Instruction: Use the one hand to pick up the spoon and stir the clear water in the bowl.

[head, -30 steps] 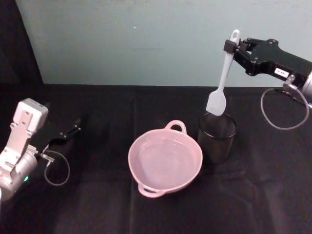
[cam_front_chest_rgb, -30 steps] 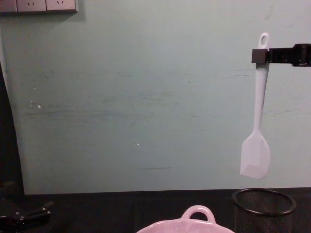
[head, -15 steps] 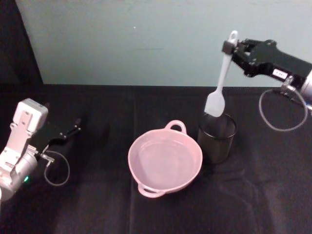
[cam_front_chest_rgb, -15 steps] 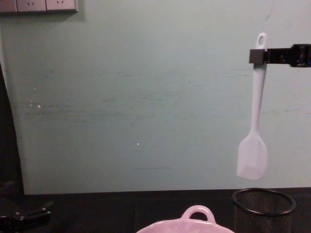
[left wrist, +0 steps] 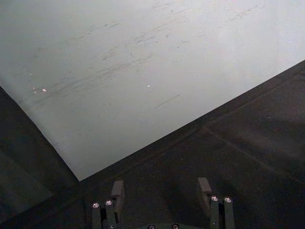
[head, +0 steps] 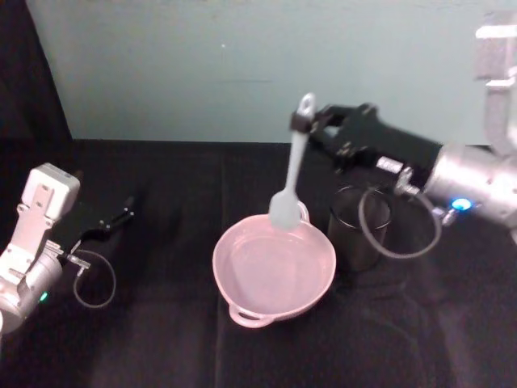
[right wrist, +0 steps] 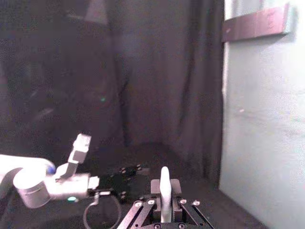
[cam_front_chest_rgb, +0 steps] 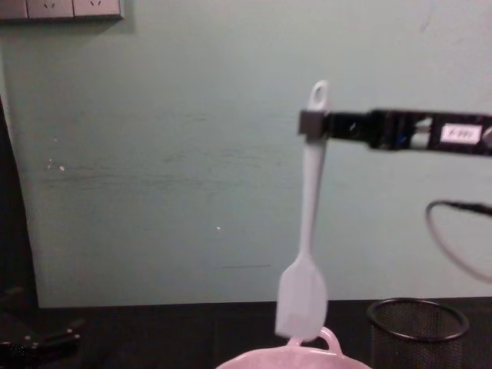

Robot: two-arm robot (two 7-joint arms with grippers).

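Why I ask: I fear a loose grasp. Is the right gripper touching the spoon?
Touching. The chest view shows the right gripper with its fingers shut on the spoon, on the handle just below its hole.

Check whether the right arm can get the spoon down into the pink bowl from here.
Probably yes. The right tool grips the spoon near its handle tip, and the blade hangs above the far rim of the bowl. Nothing lies between; the mesh cup stands aside.

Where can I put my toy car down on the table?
Bare cloth lies between the parked left gripper and the bowl, and along the table's front edge. The right is crowded: mesh cup beside the bowl, right gripper holding the spoon over it.
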